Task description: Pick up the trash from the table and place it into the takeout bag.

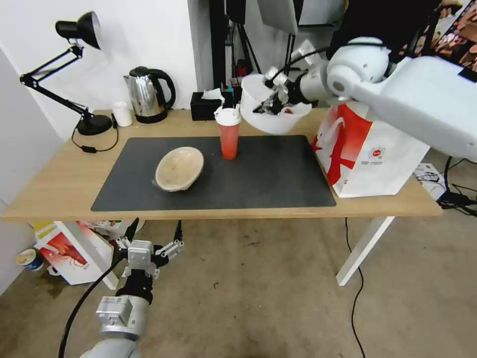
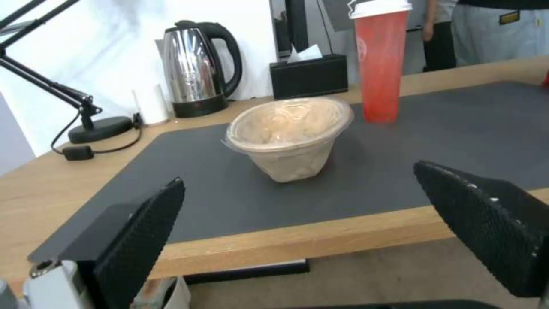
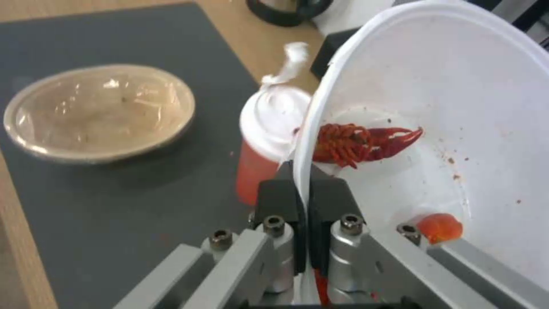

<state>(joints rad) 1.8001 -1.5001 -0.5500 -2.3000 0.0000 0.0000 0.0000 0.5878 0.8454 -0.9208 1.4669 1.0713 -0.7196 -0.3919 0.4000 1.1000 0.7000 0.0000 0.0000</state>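
White arms, black-padded silver end effectors

My right gripper (image 1: 272, 102) pinches the white bowl's (image 1: 278, 122) rim, lifted clear of the table (image 1: 59, 189). At 3 o'clock the takeout bag (image 1: 370, 154) walls off that side — at 9 o'clock, just beside the bowl, stands the red cup (image 1: 229, 134). Open mat (image 1: 268, 174) lies at 6 o'clock. My left gripper (image 1: 151, 237) hangs spread below the table edge — the beige bowl (image 1: 179, 168) at its 12.

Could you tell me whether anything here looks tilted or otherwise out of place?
Yes: the white bowl, pinched by its rim in the right gripper above the table, is tilted steeply with crayfish scraps inside.
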